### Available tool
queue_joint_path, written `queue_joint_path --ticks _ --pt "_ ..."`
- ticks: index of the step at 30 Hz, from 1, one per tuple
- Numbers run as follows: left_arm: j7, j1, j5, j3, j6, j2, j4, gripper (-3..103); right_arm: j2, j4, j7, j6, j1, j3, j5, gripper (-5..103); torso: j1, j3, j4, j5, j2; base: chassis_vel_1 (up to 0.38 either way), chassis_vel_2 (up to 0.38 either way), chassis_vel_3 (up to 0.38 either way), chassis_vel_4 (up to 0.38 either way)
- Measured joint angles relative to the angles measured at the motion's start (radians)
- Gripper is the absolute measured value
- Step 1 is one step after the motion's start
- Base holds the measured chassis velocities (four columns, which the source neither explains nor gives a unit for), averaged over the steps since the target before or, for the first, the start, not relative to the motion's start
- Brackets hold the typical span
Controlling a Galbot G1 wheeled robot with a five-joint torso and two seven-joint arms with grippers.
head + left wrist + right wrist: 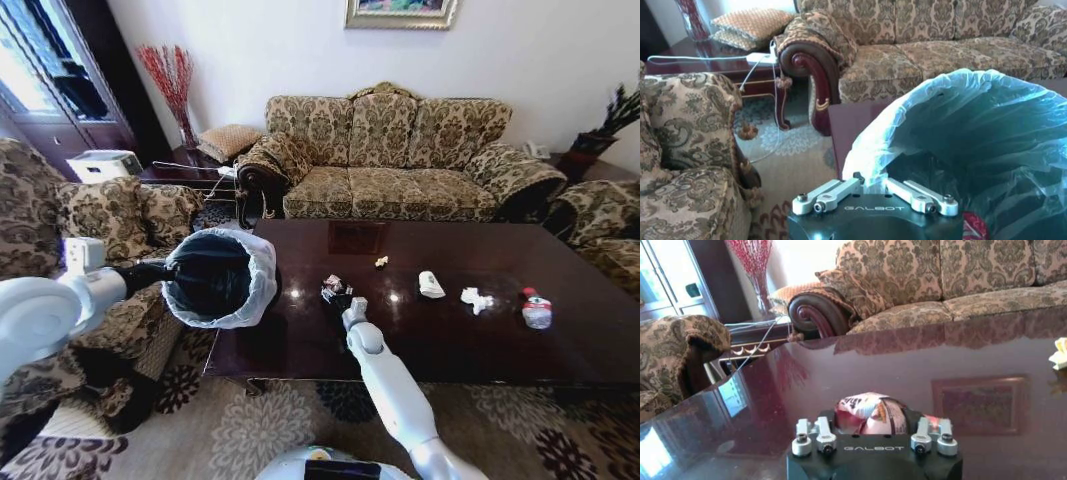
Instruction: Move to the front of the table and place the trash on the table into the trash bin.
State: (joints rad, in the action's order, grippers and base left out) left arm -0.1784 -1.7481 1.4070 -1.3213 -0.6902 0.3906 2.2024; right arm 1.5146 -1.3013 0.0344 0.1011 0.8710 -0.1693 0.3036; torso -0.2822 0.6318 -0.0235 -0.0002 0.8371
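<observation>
the trash bin (222,278) is held at the left of the head view, beside the table's (450,340) left end, its bag-lined rim pinched by the left gripper (873,186). near the centre of that view, the right gripper (338,296) is set down on the dark tabletop with its fingers spread around a crumpled red-white wrapper (867,415) — whether it is actually gripped cannot be told. further right along the table lie a yellowish scrap (381,262), a white paper cup (431,284), a white tissue (476,299) and a red-capped bottle (536,308) — all well apart from the bin.
</observation>
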Motion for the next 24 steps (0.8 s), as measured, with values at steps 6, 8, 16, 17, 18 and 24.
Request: queue_joint_path --ticks 6,8,16,17,18,24 --pt "0.003 0.005 0.002 0.001 0.002 -0.004 -0.004 0 -0.001 -0.036 0.000 -0.001 0.040 0.002 -0.005 37 0.000 0.000 0.0001 0.0003 0.000 0.000 0.000 0.000 0.000" --pt "0.004 0.005 0.002 0.001 0.002 -0.003 -0.001 0 -0.006 -0.049 0.001 0.001 0.051 0.003 -0.006 37 0.000 0.000 0.0001 0.0004 0.000 0.000 0.000 0.000 0.000" --pt "0.004 0.000 0.004 -0.012 0.002 0.006 0.034 0 -0.051 -0.203 -0.057 -0.089 0.156 -0.015 0.050 16 0.000 0.000 0.0000 0.0006 0.000 0.000 0.000 0.000 0.000" --pt "0.003 -0.002 0.004 -0.013 0.002 0.004 0.037 0 -0.056 -0.224 -0.076 -0.121 0.166 -0.025 0.055 13 0.000 0.000 -0.0001 0.0005 0.000 0.000 0.000 0.000 0.000" --pt "-0.002 -0.008 0.006 -0.016 0.002 -0.001 0.039 0 -0.075 -0.291 -0.117 -0.173 0.193 -0.045 0.084 10 0.000 0.000 0.0000 0.0004 0.000 0.000 0.000 0.000 0.000" --pt "-0.052 -0.033 0.077 -0.025 -0.010 -0.049 0.034 0 -0.160 -0.612 -0.224 -0.201 0.265 -0.075 0.242 10 0.000 0.000 0.0002 -0.0002 0.000 0.000 0.000 0.000 0.000"
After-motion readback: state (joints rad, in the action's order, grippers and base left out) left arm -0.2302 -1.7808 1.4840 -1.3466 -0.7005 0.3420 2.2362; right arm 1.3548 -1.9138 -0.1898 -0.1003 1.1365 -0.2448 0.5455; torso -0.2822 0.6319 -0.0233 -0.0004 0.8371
